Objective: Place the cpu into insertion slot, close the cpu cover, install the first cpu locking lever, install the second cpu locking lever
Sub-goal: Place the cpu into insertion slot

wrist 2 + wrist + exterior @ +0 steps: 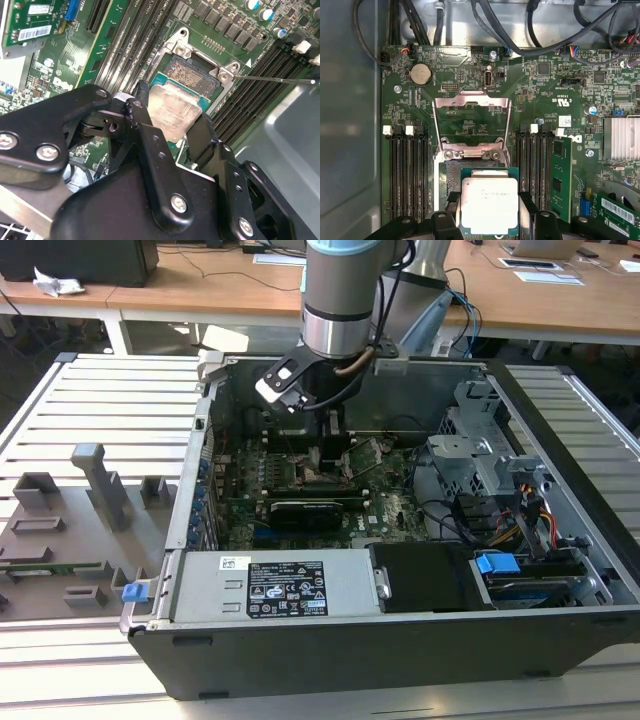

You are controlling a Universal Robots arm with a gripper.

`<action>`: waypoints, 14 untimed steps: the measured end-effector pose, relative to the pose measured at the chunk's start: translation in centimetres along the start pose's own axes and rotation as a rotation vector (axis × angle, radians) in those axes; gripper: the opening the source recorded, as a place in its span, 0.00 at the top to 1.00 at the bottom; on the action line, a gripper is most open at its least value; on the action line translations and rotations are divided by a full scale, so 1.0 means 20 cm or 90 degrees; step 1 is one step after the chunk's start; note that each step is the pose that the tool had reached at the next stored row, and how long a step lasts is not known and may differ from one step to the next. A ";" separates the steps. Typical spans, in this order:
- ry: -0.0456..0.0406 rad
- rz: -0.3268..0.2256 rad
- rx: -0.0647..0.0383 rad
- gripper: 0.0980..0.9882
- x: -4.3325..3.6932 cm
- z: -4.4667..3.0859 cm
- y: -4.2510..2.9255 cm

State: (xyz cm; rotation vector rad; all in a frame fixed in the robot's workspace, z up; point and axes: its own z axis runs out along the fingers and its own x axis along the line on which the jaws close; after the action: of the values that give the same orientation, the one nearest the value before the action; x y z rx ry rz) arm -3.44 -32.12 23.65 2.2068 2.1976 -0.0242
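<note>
My gripper (489,216) is shut on the cpu (489,204), a silver-faced square chip on a green base, with one black finger (451,210) on each side of it. In the second wrist view the cpu (172,112) hangs low over the insertion slot (192,75), covering part of it, and the slot's dark contact field shows beyond the chip. The cpu cover (472,102) stands swung open beside the slot. A thin lever rod (275,78) sticks out to one side. In the exterior view the gripper (330,435) reaches down into the computer case over the motherboard (300,490).
Black memory slots (405,170) flank the socket on both sides. A finned heat sink (620,137), cables (520,30) and a coin battery (420,74) lie around it. A long black card (310,508), the power supply (270,585) and drive cages (480,460) crowd the case.
</note>
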 end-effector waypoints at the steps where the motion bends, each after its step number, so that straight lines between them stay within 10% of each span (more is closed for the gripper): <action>1: -0.0001 0.000 0.000 0.50 0.000 0.005 0.000; 14: 0.0073 0.000 0.000 0.50 0.019 0.035 -0.001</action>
State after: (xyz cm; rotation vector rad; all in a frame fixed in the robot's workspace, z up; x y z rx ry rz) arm -3.45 -31.77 22.95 2.2127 2.2032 -0.0117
